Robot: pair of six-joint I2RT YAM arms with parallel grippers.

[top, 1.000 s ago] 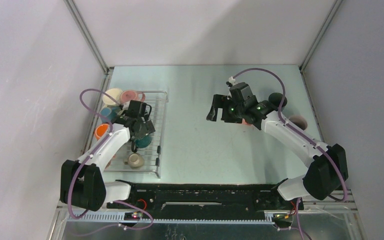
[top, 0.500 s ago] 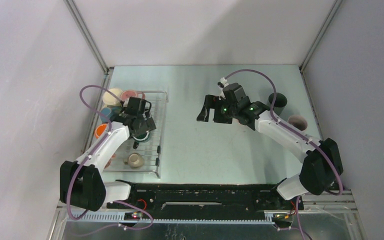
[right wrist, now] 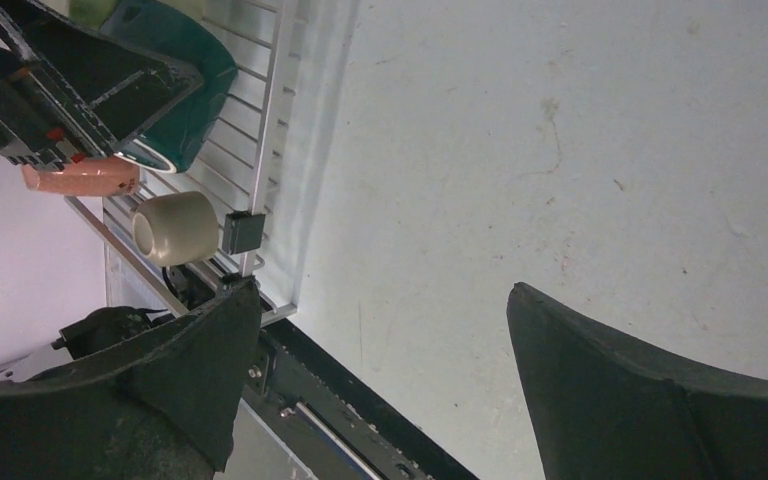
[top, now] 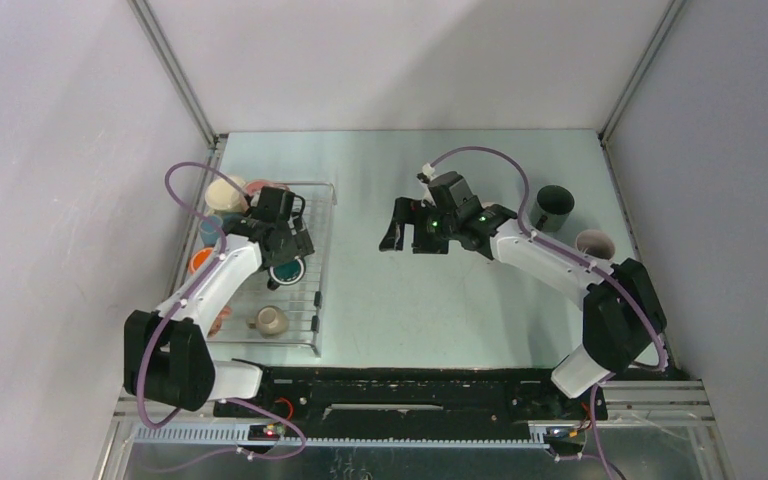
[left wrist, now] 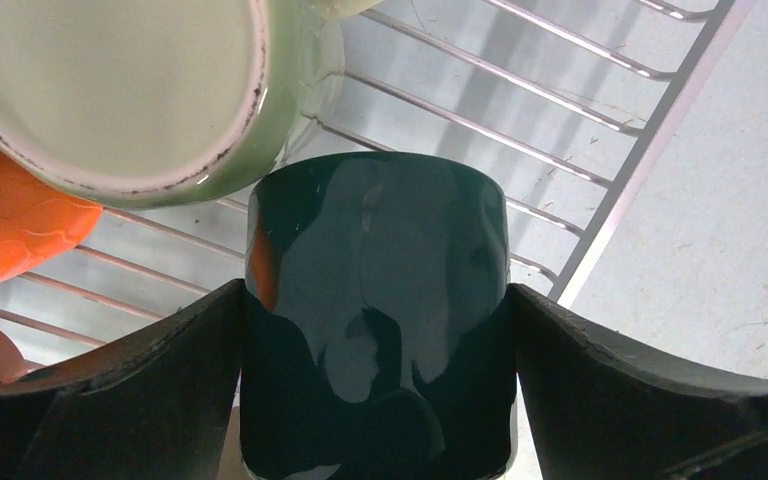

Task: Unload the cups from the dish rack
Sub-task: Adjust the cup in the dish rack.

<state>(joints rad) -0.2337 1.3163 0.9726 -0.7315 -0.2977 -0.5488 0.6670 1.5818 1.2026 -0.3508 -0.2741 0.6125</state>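
The dish rack lies at the left of the table. My left gripper is shut on a dark teal cup and holds it over the rack's right half. In the left wrist view this cup sits between both fingers, with a pale green cup and an orange cup beyond it. In the rack are also cream, pink, light blue and orange cups, and a small cream cup upside down. My right gripper is open and empty over the table's middle.
A dark cup and a cup with a pinkish inside stand on the table at the right. The right wrist view shows the rack's edge, the teal cup and the cream cup. The black base rail runs along the near edge.
My right arm has swung left, away from the two cups at the right and toward the rack. My left gripper has moved a little farther from the near edge with the teal cup.
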